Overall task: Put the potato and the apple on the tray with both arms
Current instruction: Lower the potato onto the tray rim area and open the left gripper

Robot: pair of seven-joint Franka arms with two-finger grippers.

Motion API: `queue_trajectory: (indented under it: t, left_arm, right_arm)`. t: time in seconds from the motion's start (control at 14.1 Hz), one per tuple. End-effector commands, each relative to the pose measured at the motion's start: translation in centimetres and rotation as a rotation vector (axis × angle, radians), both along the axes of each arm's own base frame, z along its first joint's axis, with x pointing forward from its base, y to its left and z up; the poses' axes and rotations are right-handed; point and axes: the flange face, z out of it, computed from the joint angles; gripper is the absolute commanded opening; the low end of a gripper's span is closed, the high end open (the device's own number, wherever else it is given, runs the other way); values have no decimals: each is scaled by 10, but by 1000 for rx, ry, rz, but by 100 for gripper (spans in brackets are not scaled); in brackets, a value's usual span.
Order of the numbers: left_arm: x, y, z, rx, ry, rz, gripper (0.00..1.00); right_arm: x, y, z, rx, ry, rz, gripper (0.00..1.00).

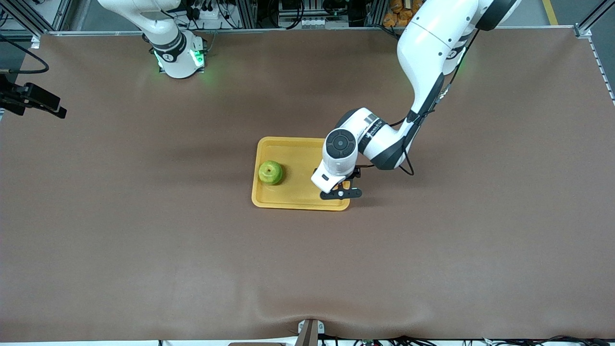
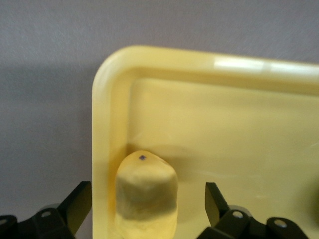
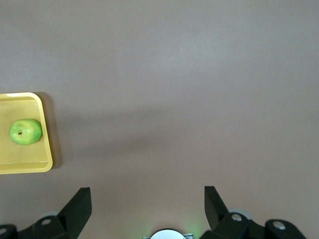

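The yellow tray lies mid-table. The green apple sits on it toward the right arm's end. My left gripper is low over the tray's corner nearer the front camera, toward the left arm's end. In the left wrist view the left gripper is open, and the yellow-orange potato lies on the tray between the fingers, close to the rim, with gaps on both sides. My right gripper is open and empty, held high over its own base; its view shows the tray and the apple.
The brown table spreads wide around the tray. My black right gripper, with its cable, sticks into the front view at the right arm's end. The right arm's base glows green.
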Motion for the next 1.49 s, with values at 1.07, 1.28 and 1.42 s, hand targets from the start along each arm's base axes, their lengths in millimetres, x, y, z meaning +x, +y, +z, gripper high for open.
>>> queue_trajectory:
  t: [1.07, 1.28, 1.42]
  left_arm:
    - [37, 264, 366, 78, -93, 154, 100]
    - [26, 307, 399, 75, -100, 173, 100]
    - [17, 327, 417, 74, -104, 177, 100]
  right_arm:
    - [2, -6, 8, -9, -9, -20, 100]
    - [2, -7, 8, -9, -9, -18, 100]
    - [2, -6, 8, -7, -9, -15, 100]
